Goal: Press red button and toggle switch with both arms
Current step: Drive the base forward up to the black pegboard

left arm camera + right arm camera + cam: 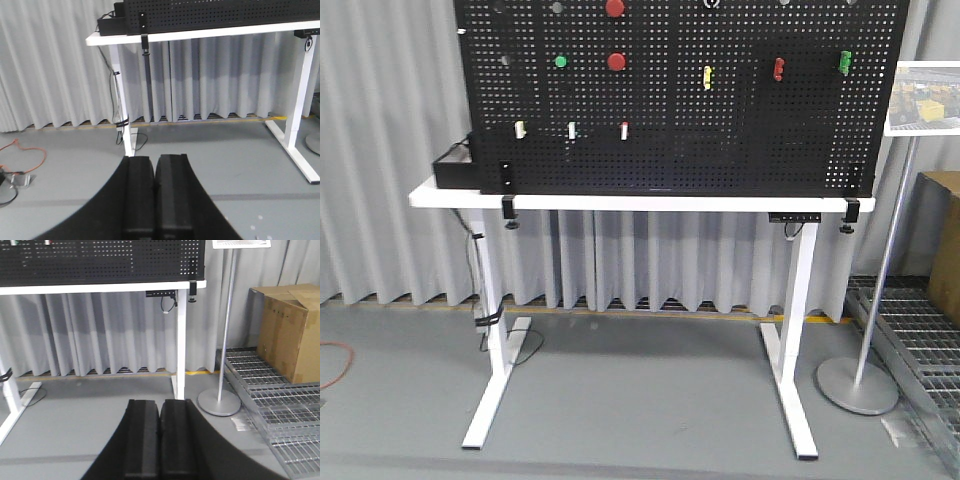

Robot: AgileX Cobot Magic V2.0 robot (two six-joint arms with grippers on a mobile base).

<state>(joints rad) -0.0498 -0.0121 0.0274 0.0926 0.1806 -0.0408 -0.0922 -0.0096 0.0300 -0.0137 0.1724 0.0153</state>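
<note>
The black pegboard [740, 140] stands on the white table [620, 201]. Two round red buttons sit one above the other, one at the top edge [615, 8] and one below it [617, 62]; I cannot tell which is wider. A round silver-ringed toggle switch [711, 3] is cut off by the top edge. Neither arm shows in the front view. My left gripper [155, 159] is shut and empty, low over the grey floor, well short of the table. My right gripper [160, 402] is also shut and empty, low over the floor.
A green button [560, 61], a yellow toggle [707, 77] and small switches are on the board. A black box [452, 165] lies at the table's left end. A sign stand [218, 402], a cardboard box [290, 330] and floor grates [280, 405] are on the right. An orange cable [30, 160] lies on the left.
</note>
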